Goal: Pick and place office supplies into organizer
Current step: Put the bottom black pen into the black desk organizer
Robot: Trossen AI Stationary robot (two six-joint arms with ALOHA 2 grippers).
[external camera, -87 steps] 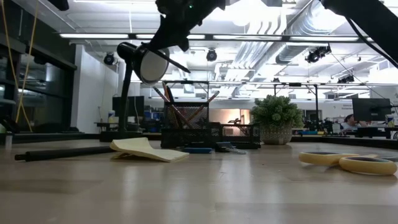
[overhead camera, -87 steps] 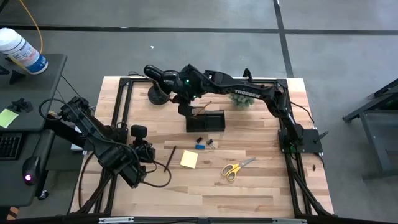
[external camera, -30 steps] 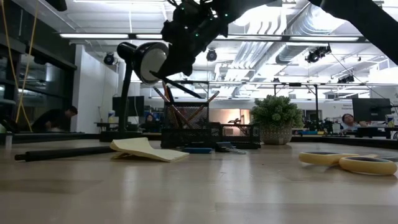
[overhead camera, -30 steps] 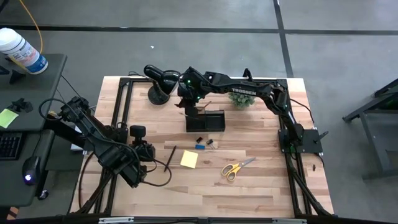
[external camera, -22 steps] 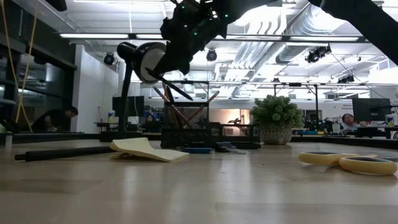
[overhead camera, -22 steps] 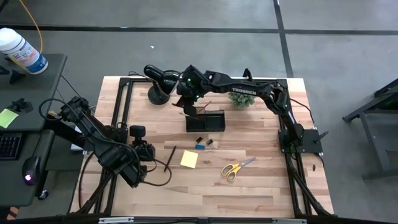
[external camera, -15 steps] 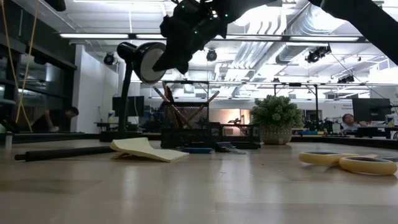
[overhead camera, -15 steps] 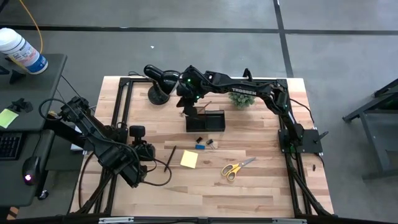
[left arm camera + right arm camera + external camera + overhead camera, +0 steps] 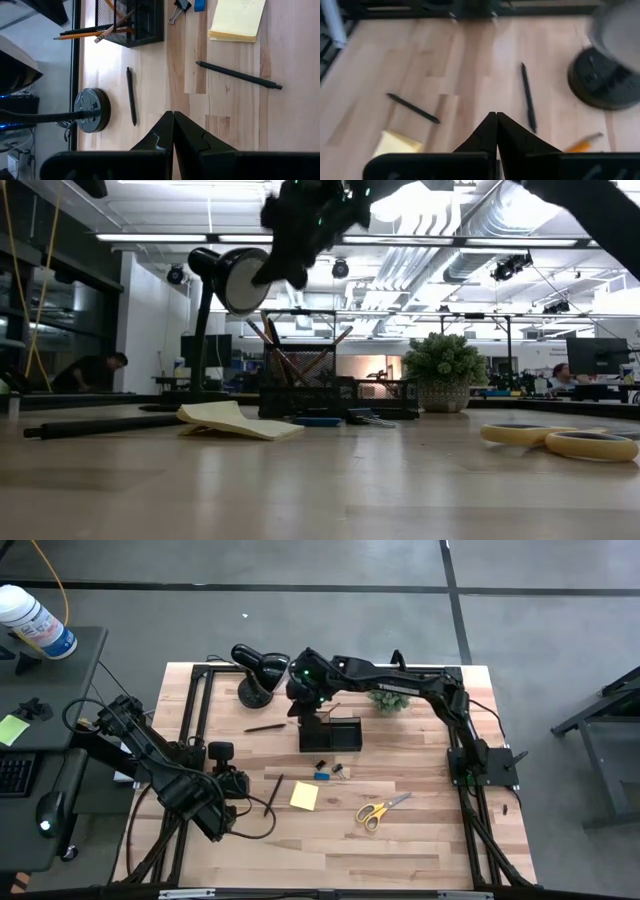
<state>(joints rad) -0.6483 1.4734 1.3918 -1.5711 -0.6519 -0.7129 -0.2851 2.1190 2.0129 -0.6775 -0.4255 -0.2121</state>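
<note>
My right gripper (image 9: 303, 710) had its jaws pressed together with nothing between them; in its wrist view the two fingers (image 9: 495, 132) met in a point over bare wood. It hung just above the upper left corner of the organizer (image 9: 330, 733), right of the lamp (image 9: 256, 675), in the upper middle of the high view. A dark pen (image 9: 265, 726) lay flat on the table left of the organizer, just below the lamp base. Pencils (image 9: 87, 34) stood tilted in the organizer's tall cup.

My left gripper (image 9: 228, 802) also had its jaws closed on nothing, waiting in the lower left of the high view. A second dark pen (image 9: 272, 795) lay just to its right, with the sticky pad (image 9: 304, 796) beside that. Black clips (image 9: 322, 764) and a blue block (image 9: 321, 777) sat just below the organizer. The scissors (image 9: 382, 809) lay toward the lower right.
</note>
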